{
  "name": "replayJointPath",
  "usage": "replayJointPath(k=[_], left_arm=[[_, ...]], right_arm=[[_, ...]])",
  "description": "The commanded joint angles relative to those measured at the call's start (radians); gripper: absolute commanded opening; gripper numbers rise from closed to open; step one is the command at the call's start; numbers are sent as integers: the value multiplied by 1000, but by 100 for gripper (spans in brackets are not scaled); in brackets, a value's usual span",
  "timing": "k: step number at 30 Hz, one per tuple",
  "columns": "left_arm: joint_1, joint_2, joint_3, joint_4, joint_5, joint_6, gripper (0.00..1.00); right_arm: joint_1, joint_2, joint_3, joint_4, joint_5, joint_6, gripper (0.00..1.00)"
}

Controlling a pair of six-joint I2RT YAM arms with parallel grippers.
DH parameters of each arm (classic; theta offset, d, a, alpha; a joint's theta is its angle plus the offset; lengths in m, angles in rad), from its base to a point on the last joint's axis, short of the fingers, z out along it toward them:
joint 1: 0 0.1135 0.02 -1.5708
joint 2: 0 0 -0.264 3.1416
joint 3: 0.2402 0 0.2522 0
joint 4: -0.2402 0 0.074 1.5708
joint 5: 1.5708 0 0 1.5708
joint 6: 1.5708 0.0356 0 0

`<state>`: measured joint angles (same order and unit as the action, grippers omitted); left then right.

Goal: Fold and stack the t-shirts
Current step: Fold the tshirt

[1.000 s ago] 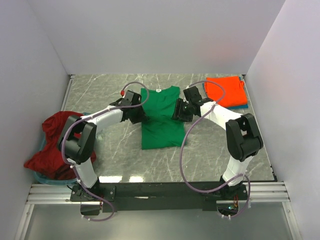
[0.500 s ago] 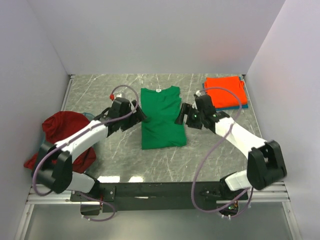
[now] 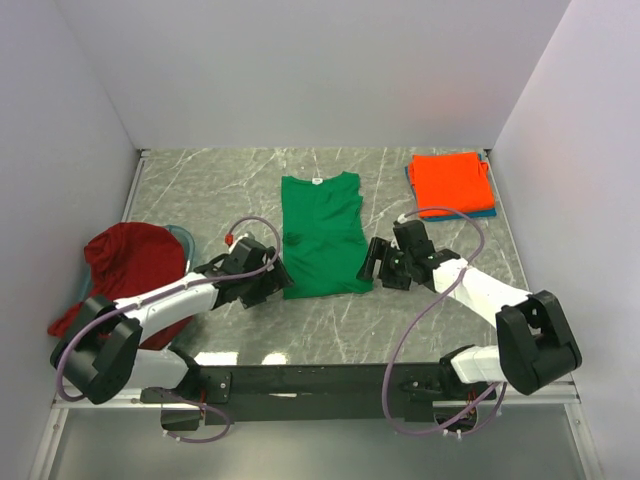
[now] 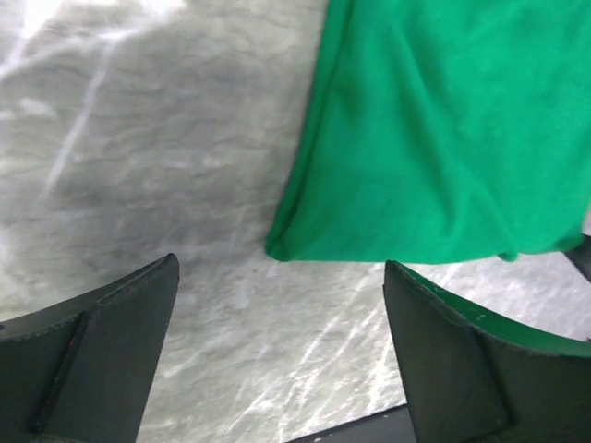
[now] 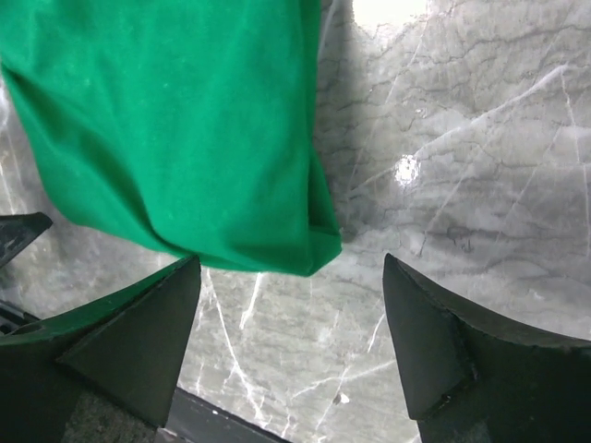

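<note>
A bright green t-shirt [image 3: 320, 235] lies flat mid-table, sleeves folded in, with a white neck label at its far end. My left gripper [image 3: 278, 280] stands open just off its near-left hem corner; the left wrist view shows that corner of the green t-shirt [image 4: 416, 157] ahead of the left gripper [image 4: 277, 318], with only marble between the fingers. My right gripper [image 3: 373, 262] is open beside the near-right corner; the green t-shirt [image 5: 185, 120] lies just ahead of the right gripper [image 5: 291, 337]. A folded orange-red t-shirt [image 3: 450, 182] rests on a teal-blue one [image 3: 490, 212].
A crumpled dark red t-shirt [image 3: 130, 265] is heaped at the table's left edge, with the rim of a teal basket [image 3: 182, 236] showing beside it. White walls close in the left, back and right sides. The dark rail [image 3: 320, 380] with the arm bases runs along the near edge.
Both grippers have let go of the green t-shirt's upper sides, opened wide and drawn back toward me to its near hem corners. The shirt stays where it was.
</note>
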<state>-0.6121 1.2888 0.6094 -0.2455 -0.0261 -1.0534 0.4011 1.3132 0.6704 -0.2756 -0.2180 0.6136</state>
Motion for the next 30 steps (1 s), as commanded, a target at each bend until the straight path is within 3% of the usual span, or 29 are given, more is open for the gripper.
replayJointPath(k=[1,6,12,23,30], left_arm=[[-15,4,9,86,17,-26,96],[-21,73,32,66,-4,-34,75],[-34,115,36,81,8,-37,62],[-44,164,26,104,17,-45,42],[-52,173,15,109,17,-48,22]], right_arm=[[1,24,-9,64,22,25,85],[-1,76,-25,95,34,48,79],[1,109,-37,108,8,57,63],[12,86,-98,122,5,69,46],[19,90,-118,116,16,81,43]])
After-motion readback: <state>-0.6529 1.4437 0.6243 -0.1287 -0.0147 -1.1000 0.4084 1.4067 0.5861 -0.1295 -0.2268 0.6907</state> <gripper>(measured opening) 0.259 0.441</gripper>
